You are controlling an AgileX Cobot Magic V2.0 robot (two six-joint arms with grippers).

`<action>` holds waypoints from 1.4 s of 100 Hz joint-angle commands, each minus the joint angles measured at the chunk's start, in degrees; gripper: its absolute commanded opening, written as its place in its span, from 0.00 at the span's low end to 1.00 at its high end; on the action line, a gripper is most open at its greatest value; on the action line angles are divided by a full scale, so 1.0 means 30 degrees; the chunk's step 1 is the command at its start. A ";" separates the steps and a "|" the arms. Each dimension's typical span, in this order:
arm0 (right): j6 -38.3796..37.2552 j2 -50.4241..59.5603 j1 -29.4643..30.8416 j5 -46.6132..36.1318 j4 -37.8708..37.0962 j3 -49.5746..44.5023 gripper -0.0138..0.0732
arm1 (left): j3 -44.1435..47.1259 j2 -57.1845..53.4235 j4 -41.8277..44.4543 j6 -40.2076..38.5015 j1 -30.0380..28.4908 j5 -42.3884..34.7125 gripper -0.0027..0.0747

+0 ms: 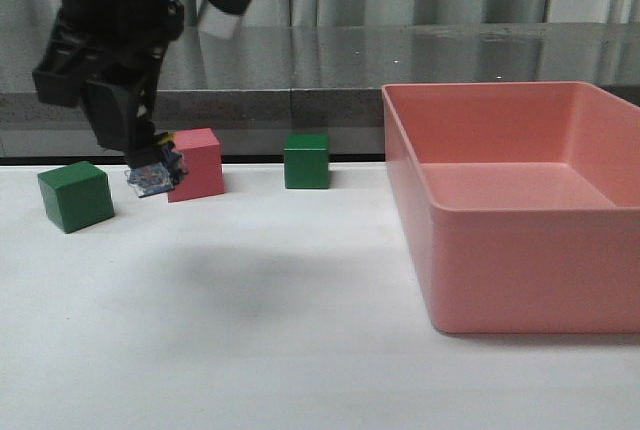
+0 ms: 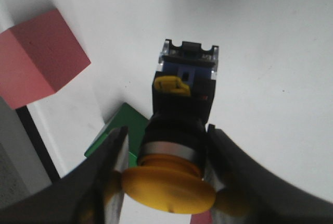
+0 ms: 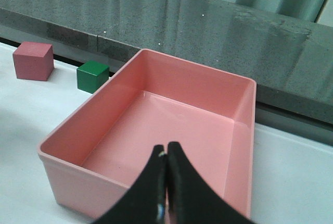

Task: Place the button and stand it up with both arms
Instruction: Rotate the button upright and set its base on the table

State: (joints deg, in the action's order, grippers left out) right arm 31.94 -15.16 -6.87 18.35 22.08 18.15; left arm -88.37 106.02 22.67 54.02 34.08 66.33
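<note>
My left gripper (image 1: 150, 162) hangs at the far left of the table, just left of a pink cube (image 1: 196, 164). It is shut on the button (image 1: 152, 179), whose clear-blue contact block points down and sits a little above the table. In the left wrist view the button (image 2: 182, 104) sits between the fingers (image 2: 101, 172), which press its black body just under the yellow cap. The left gripper (image 2: 166, 148) holds it over white table. My right gripper (image 3: 167, 153) is shut and empty above the pink bin (image 3: 62, 169). It is out of the front view.
The large pink bin (image 1: 500, 290) fills the right side of the table. One green cube (image 1: 75, 196) stands at the far left, another (image 1: 306, 160) at the back middle. A dark ledge (image 1: 330, 60) runs behind the table. A green cube (image 2: 117, 130) lies to one side of the button.
</note>
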 commanded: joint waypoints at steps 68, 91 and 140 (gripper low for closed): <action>-0.0059 -0.0139 0.0099 -0.1259 0.0339 0.0495 0.09 | -0.0590 0.2026 0.1429 -0.0342 0.1118 0.0180 0.04; -0.0059 -0.0139 0.0099 -0.1259 0.0339 0.0495 0.09 | -0.0590 0.2026 0.1253 -0.0342 0.1118 0.0180 0.44; -0.0059 -0.0139 0.0099 -0.1259 0.0339 0.0495 0.09 | -0.0590 0.1723 0.2309 -0.0448 0.0963 0.2272 0.68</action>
State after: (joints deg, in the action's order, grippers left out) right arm 31.94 -15.16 -6.87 18.35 22.08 18.15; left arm -88.50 115.15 26.75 53.69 37.03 68.66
